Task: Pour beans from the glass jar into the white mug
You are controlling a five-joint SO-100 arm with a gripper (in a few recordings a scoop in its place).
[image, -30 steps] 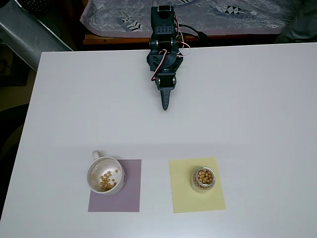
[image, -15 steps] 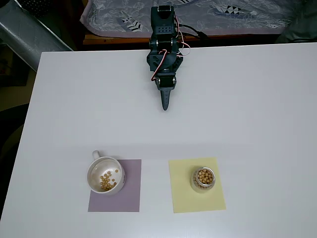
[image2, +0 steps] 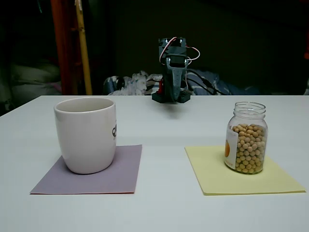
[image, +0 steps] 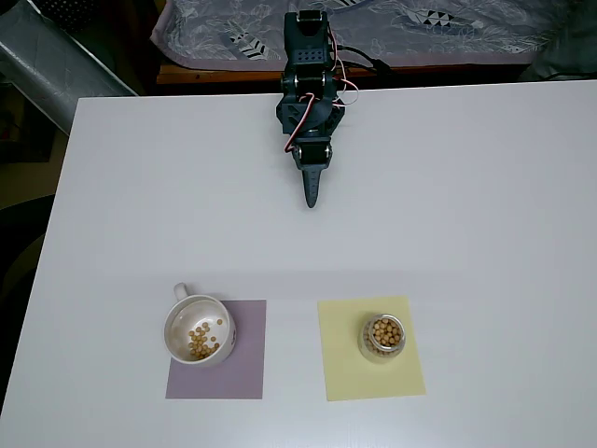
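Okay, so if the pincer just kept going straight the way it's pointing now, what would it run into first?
In the overhead view the pincer points down the picture, toward the gap between the white mug and the glass jar. The way looks free there, though how steeply it tilts toward the table is unclear.

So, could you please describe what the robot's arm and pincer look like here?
The arm is built of dark, nearly black blocky segments, with red and white cables looping out near its top. The pincer is equally dark and tapers to a narrow point in the overhead view. No markings are legible.
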